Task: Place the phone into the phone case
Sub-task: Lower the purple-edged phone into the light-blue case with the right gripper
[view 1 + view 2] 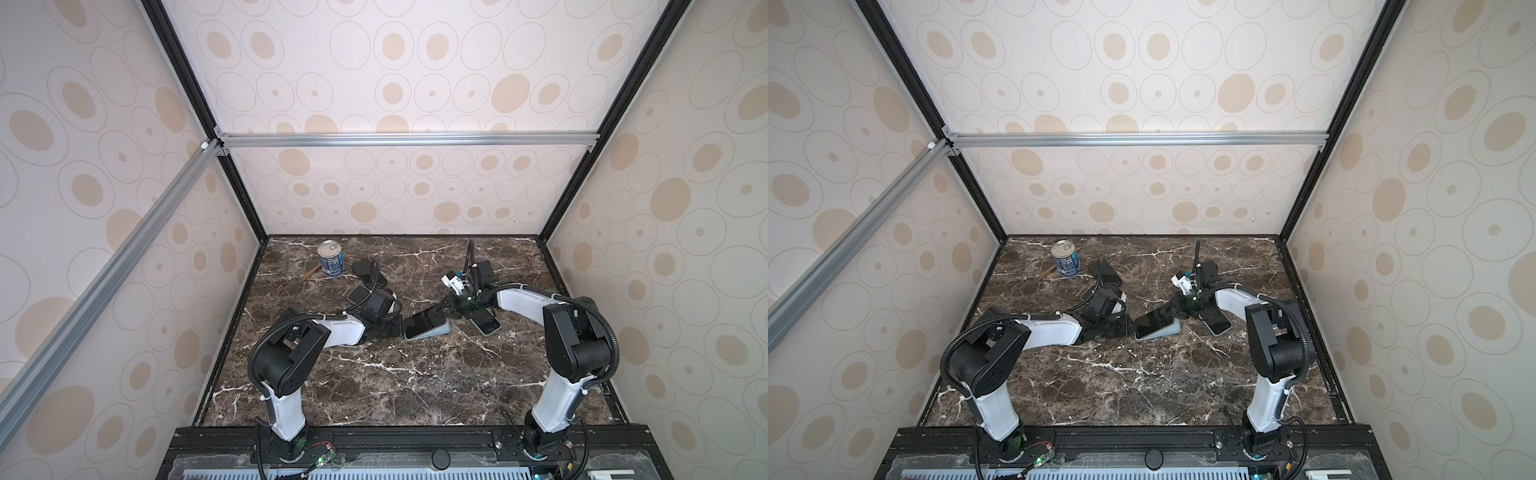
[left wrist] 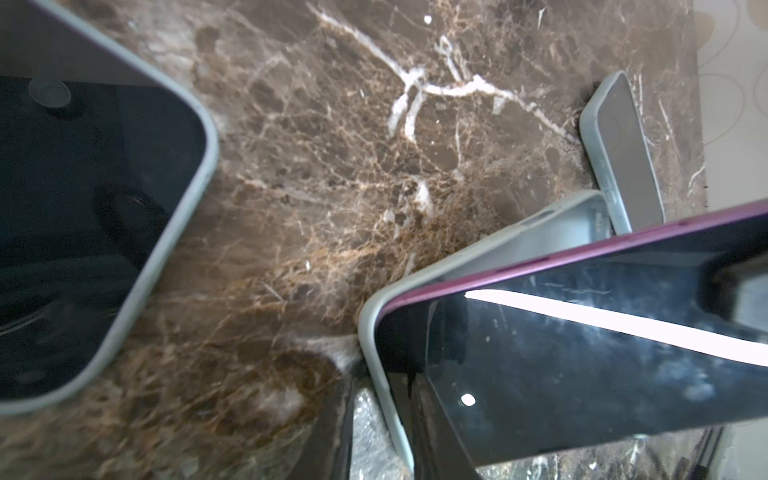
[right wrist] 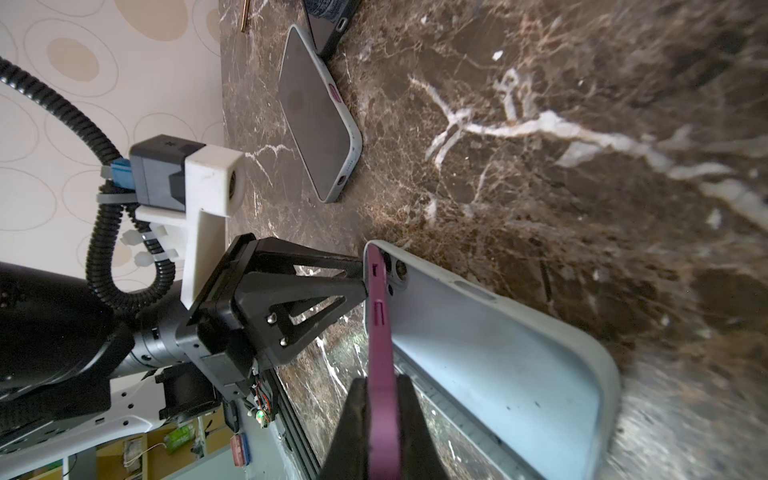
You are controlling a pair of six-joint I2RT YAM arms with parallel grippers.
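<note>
— Room?
— Bare dark marble worktop point(image 1: 415, 386) toward its front edge.
— Phone?
— Mid-worktop: magenta-rimmed phone point(image 1: 420, 323), lengthwise roughly along that edge, tilted into pale grey silicone case point(image 3: 498, 353). Right end effector point(image 3: 380, 390) clamps it; left end effector point(image 3: 363, 279) pinches the case rim.

Even light; phone point(image 2: 561, 374) glare; wrist-view edges blurred.

Magenta phone point(image 3: 379, 332), pale-blue case point(image 3: 498, 357), brown white-veined table point(image 1: 415, 382).

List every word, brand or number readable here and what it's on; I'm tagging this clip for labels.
The can: white print on its blue label, too small and blurred to read.
The phone and the phone case: no text shows.
Nothing else is legible.
</note>
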